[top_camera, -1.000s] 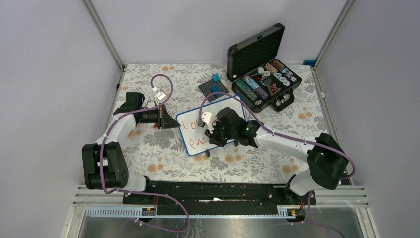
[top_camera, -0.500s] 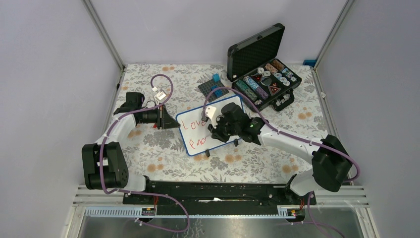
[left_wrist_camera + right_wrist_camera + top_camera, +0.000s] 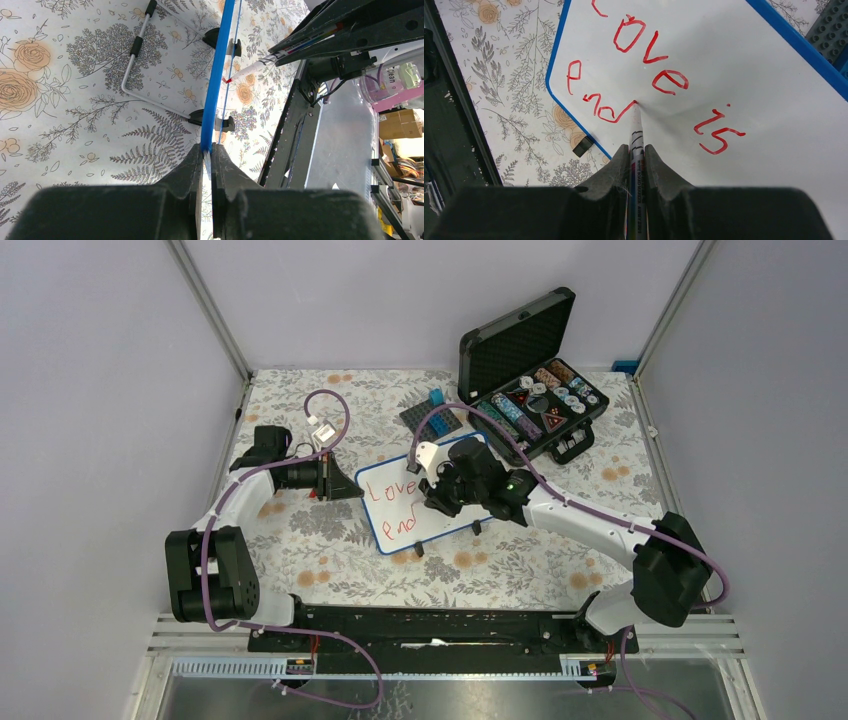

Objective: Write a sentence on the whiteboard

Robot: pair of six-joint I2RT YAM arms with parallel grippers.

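Note:
The whiteboard [image 3: 395,502] with its thin blue frame stands tilted at the table's middle. It also shows in the right wrist view [image 3: 734,65]. My left gripper [image 3: 352,488] is shut on its left edge; the left wrist view shows the blue frame [image 3: 216,85] edge-on between the jaws [image 3: 206,152]. My right gripper [image 3: 440,498] is shut on a white whiteboard marker [image 3: 636,145]. Its red tip touches the board at the end of the second line. The red sentence [image 3: 649,80] reads "Love is" above "end". The marker also shows in the left wrist view [image 3: 250,67].
An open black case [image 3: 535,400] with small parts stands at the back right. A grey studded baseplate [image 3: 430,418] with a blue brick lies behind the board. The board's wire stand [image 3: 137,65] and black feet [image 3: 583,146] rest on the flowered cloth.
My right gripper has moved a little up the board with the marker. The left arm has not moved.

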